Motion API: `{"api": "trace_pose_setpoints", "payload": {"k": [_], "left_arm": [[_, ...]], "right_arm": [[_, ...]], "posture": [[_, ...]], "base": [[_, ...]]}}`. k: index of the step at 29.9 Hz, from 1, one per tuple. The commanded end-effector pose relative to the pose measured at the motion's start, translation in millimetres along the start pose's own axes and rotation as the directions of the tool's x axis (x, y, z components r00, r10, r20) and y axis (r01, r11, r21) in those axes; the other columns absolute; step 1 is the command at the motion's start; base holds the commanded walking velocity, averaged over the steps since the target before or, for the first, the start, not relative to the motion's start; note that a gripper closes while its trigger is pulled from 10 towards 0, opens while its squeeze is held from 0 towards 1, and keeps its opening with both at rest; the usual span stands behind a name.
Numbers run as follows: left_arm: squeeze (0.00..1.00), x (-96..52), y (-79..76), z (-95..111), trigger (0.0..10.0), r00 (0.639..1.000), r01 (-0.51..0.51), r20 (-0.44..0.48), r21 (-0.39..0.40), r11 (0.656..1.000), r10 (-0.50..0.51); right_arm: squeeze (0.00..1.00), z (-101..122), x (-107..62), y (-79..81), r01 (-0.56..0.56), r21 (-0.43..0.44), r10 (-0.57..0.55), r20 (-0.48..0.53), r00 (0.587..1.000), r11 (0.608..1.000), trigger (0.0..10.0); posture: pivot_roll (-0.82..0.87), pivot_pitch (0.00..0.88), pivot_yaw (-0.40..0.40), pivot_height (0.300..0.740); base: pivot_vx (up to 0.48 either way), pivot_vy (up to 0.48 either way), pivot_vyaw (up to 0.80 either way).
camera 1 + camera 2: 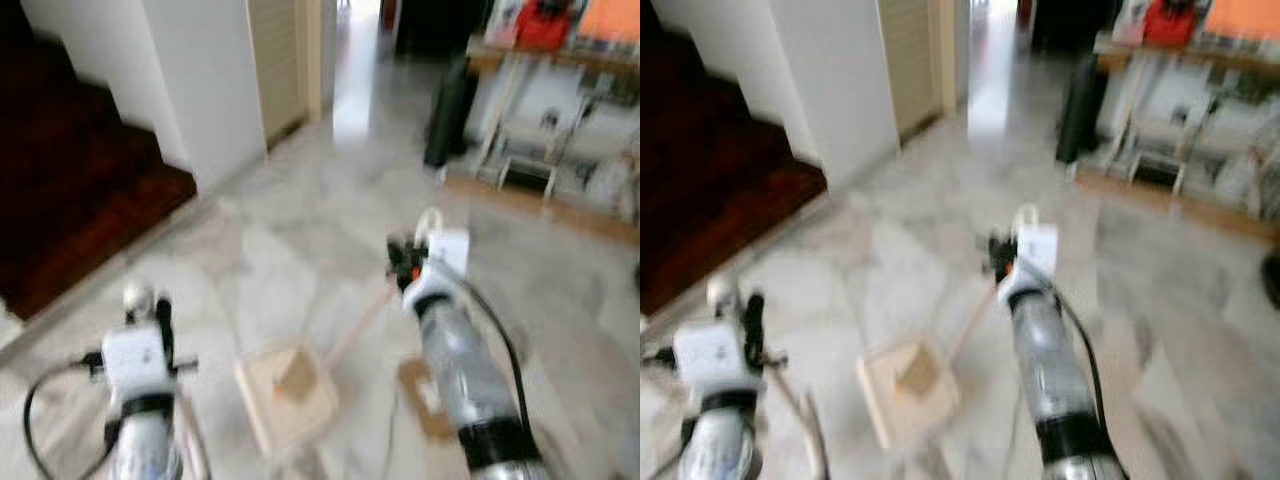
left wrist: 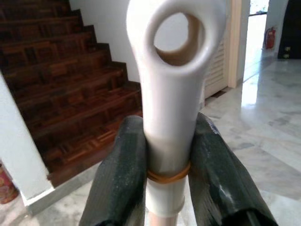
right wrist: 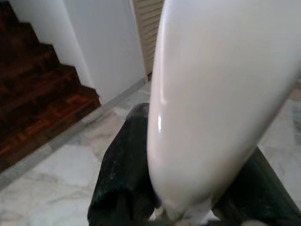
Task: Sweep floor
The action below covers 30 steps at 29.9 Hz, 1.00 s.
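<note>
Both eye views are blurred. My left gripper (image 1: 148, 303) at the lower left is shut on a white handle (image 2: 175, 56) with a hanging loop and a rubber band; its thin stick (image 1: 190, 435) runs down out of view. My right gripper (image 1: 418, 248), mid-right, is shut on the rounded white top (image 3: 221, 84) of a pale stick (image 1: 355, 325). That stick slants down to a cream dustpan (image 1: 290, 392) on the marble floor between my arms. A small brown lump lies in the pan. Black fingers (image 2: 124, 169) press on both sides of the looped handle.
Dark wooden stairs (image 1: 70, 190) rise at the left beside a white wall (image 1: 205, 80). A louvred door (image 1: 275, 60) and a bright hallway lie ahead. A cluttered wooden shelf (image 1: 560, 130) and a black upright object (image 1: 447, 110) stand at the right. Marble floor (image 1: 300, 230) spreads ahead.
</note>
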<state>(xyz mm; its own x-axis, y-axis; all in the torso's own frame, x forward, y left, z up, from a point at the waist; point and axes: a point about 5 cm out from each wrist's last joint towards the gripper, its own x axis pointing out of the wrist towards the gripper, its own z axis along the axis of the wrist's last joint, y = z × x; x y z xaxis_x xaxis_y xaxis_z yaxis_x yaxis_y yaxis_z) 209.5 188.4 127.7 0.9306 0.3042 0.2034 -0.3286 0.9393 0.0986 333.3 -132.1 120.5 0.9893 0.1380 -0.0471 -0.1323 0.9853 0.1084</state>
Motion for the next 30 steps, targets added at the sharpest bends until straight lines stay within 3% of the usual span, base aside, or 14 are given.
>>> {"api": "trace_pose_setpoints", "payload": {"k": [1, 9, 20, 30], "left_arm": [[0.0, 2.0, 3.5, 7.3, 10.0, 0.999, -0.01, 0.04, 0.013, 1.0, 0.01], [0.0, 1.6, 4.2, 7.5, 10.0, 0.999, -0.011, 0.039, 0.015, 1.0, 0.01], [0.0, 1.7, 4.9, 8.2, 10.0, 0.999, -0.009, 0.038, 0.018, 1.0, 0.008], [0.0, 1.8, 5.1, 8.0, 10.0, 0.999, -0.005, 0.034, 0.019, 1.0, 0.004]], "right_arm": [[0.0, 15.6, 5.1, 8.2, -0.026, -0.008, 0.026, 0.062, 0.998, 1.0, 10.0], [0.0, 14.3, 4.8, 9.7, -0.034, -0.006, 0.035, 0.059, 0.998, 0.999, 10.0], [0.0, 13.4, 4.7, 12.0, -0.047, -0.002, 0.047, 0.055, 0.997, 0.999, 10.0], [0.0, 12.3, 4.6, 13.7, -0.054, 0.0, 0.054, 0.049, 0.997, 0.999, 10.0]], "posture": [[-0.15, 0.027, 0.019, 0.74], [-0.15, 0.031, 0.02, 0.74], [-0.14, 0.04, 0.022, 0.74], [-0.14, 0.043, 0.022, 0.74]], "base": [[0.0, 0.412, 0.0], [0.0, 0.408, 0.7], [0.0, 0.4, 0.0], [0.0, 0.396, 0.68]]}}
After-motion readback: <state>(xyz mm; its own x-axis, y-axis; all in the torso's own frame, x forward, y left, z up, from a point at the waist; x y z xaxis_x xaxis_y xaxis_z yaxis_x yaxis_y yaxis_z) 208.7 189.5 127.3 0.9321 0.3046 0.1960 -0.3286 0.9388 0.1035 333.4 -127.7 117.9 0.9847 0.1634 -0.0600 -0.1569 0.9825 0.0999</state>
